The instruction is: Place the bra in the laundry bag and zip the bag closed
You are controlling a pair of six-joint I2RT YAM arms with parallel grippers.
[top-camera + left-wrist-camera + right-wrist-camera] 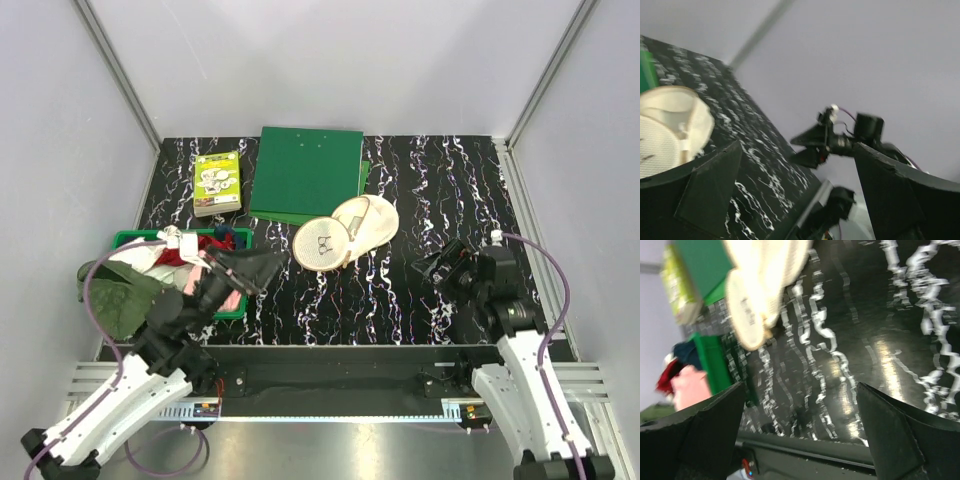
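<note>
The laundry bag (pixel 345 232) lies open in two cream mesh discs at the table's middle, the bra print on the left disc. It also shows in the left wrist view (pixel 670 130) and the right wrist view (pixel 760 295). The bra (pixel 690 387) is a pink bundle in the green basket (pixel 130 240); in the top view my left arm mostly hides it. My left gripper (pixel 262 268) is open and empty above the basket's right end, left of the bag. My right gripper (pixel 432 268) is open and empty, right of the bag.
The basket also holds a red cloth (pixel 190 250), white and navy pieces. An olive-green garment (pixel 120 295) hangs over its left side. A green board (pixel 305 172) and a yellow-green box (pixel 217 183) lie at the back. Grey walls stand on three sides.
</note>
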